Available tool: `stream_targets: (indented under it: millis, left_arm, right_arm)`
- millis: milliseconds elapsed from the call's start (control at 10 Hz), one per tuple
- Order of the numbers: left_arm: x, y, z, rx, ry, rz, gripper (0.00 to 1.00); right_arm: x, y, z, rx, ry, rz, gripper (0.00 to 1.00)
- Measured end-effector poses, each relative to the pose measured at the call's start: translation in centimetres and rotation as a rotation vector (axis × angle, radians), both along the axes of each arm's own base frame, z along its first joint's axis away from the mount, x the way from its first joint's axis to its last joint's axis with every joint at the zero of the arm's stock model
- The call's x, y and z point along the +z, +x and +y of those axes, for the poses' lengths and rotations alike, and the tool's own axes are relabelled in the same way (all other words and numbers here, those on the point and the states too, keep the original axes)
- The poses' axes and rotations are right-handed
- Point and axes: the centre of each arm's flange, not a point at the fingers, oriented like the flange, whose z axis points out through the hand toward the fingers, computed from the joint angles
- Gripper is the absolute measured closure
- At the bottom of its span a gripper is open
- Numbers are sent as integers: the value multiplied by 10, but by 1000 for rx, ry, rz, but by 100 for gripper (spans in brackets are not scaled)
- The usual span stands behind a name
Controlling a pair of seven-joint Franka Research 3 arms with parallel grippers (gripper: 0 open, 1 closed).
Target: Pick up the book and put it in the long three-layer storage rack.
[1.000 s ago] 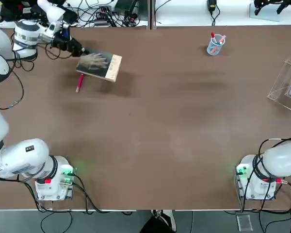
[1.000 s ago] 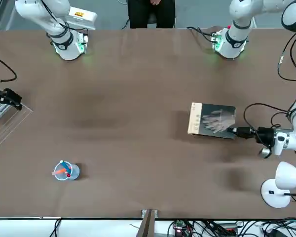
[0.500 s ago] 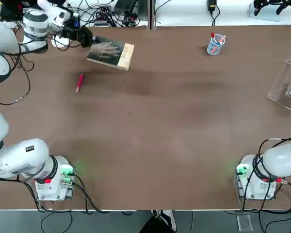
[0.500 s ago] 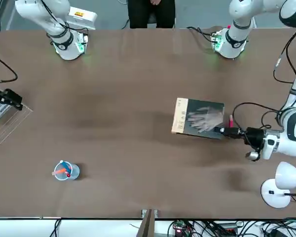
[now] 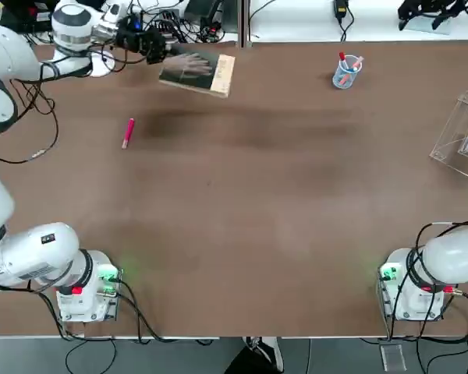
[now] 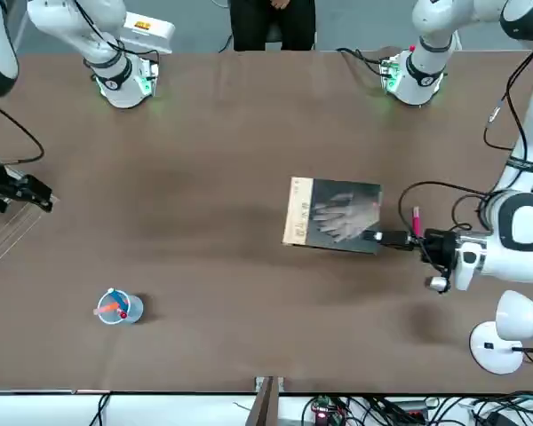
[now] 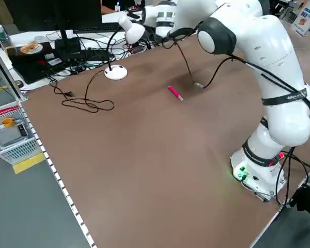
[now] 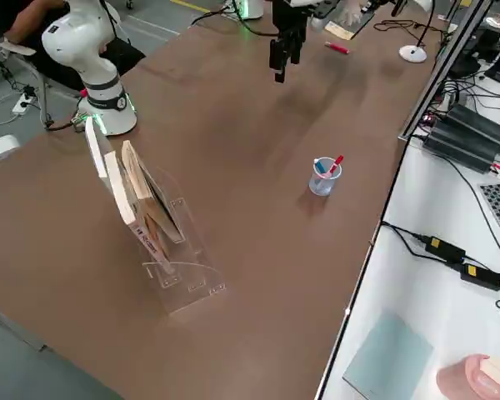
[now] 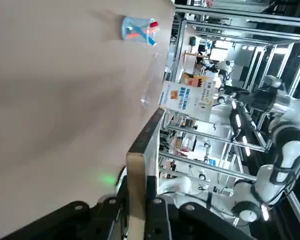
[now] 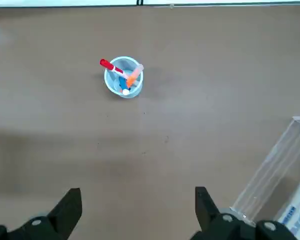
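Observation:
The book (image 5: 197, 72), dark-covered with a pale hand image and a tan strip, hangs above the table's far left part. My left gripper (image 5: 162, 54) is shut on its left edge. From across the table the book (image 6: 333, 215) sits just beside that gripper (image 6: 384, 238). The left wrist view shows the book (image 9: 136, 200) edge-on between the fingers. The clear storage rack (image 5: 460, 132) stands at the table's right edge, with booklets leaning in it (image 8: 146, 221). My right gripper (image 10: 135, 210) hovers open near the far right, above the table, the rack (image 10: 275, 170) beside it.
A red pen (image 5: 128, 132) lies on the table left of centre. A clear cup of pens (image 5: 346, 72) stands at the far side, right of centre. A white desk lamp (image 6: 506, 333) and cables sit near the far left corner. A person (image 6: 272, 22) sits behind the arm bases.
My left gripper has carried the book rightward and toward the far edge, away from the red pen it had been lying over. The right gripper has shifted slightly.

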Motion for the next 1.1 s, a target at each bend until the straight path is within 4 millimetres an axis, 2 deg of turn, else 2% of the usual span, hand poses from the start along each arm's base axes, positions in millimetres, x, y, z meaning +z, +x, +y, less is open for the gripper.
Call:
stream_targets:
  millis: [300,500,800,1100]
  left_arm:
    - [19,-3,-45,31,0,-4,100]
    - [21,-8,-74,28,12,2,100]
    - [24,-16,-118,70,14,30,100]
    - [25,-29,-164,102,1,45,100]
  right_arm:
    - [-27,7,5,-18,68,-13,0]
    - [-41,8,9,-39,133,-3,0]
    - [-50,6,14,-63,262,25,0]
    - [-71,1,10,-91,442,67,0]
